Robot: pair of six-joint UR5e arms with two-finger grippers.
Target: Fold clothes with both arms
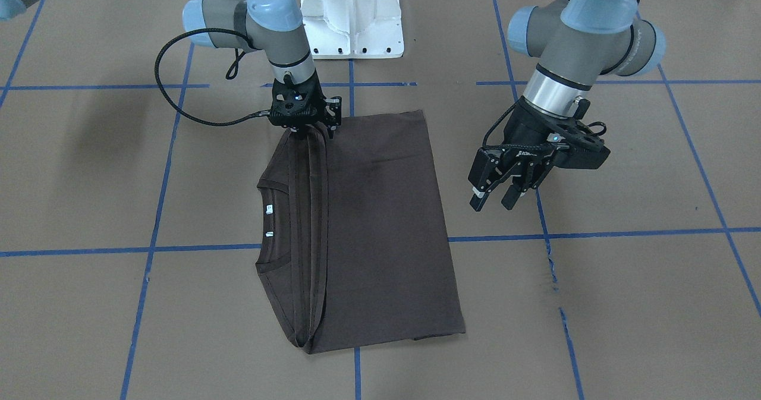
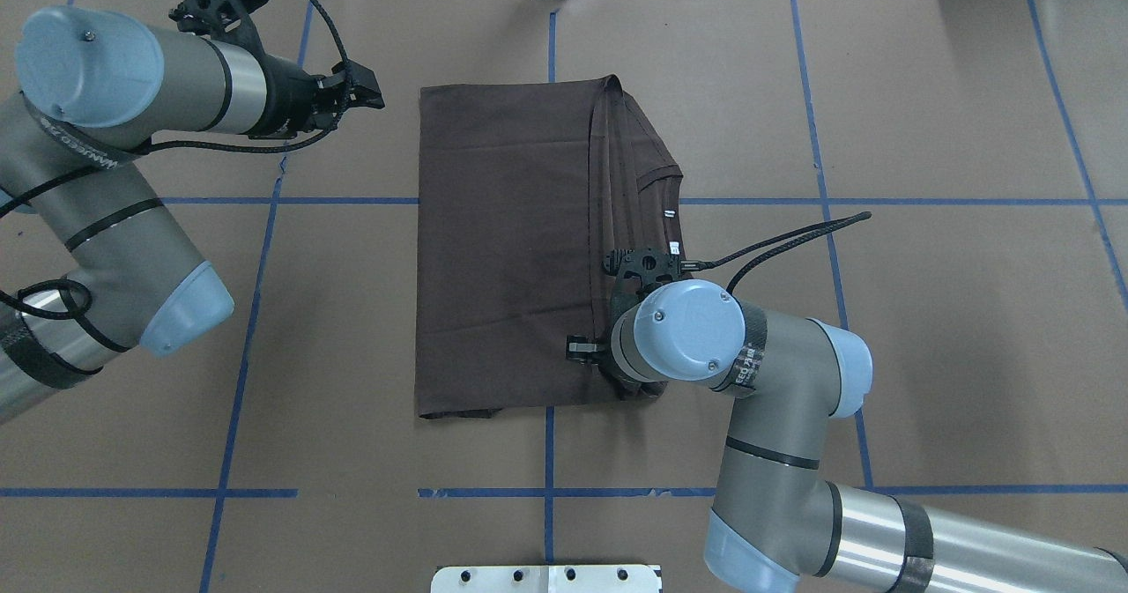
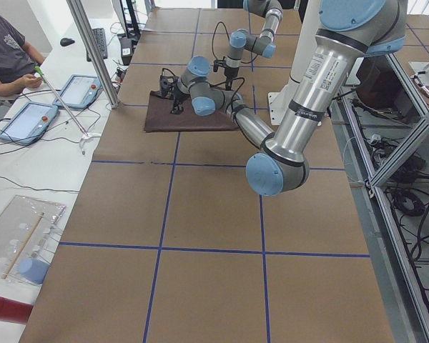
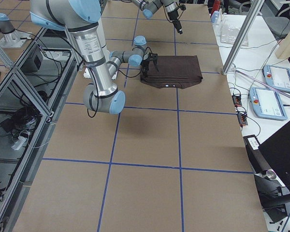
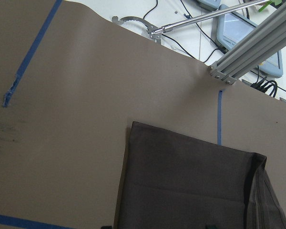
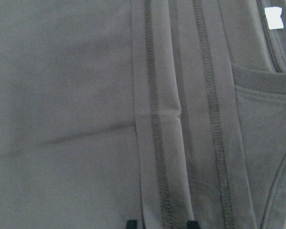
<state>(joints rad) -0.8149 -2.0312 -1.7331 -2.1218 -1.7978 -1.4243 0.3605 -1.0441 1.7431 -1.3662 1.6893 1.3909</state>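
T-shirt (image 1: 380,227) cloth, dark brown-grey, lies folded into a flat oblong near the middle of the brown surface (image 1: 624,317). It sits in front of the white pedestal (image 1: 352,19) and somewhat toward the operators' edge. Its ribbed collar (image 1: 272,186) and white neck tags (image 1: 269,208) face the robot's right end of the surface, with stitched hem bands running alongside.

The right end effector (image 1: 310,130) is down on the shirt's corner nearest the pedestal. The overhead view hides it under the wrist of the right arm (image 2: 775,452), while the front-facing view shows it planted there. The right wrist view shows its fingertips (image 6: 131,223): they are apart, one on each side of a hem band that lies flat between them.

The left end effector (image 1: 494,198) hangs off the cloth on the robot's left, fingers spread and holding nothing. In the overhead view it is near the shirt's corner on the operators' side. The left wrist view adds that corner and an aluminium post (image 5: 255,47) at the surface's edge. The exterior left view alone shows a seated person (image 3: 7,53) beside tablets (image 3: 79,91).
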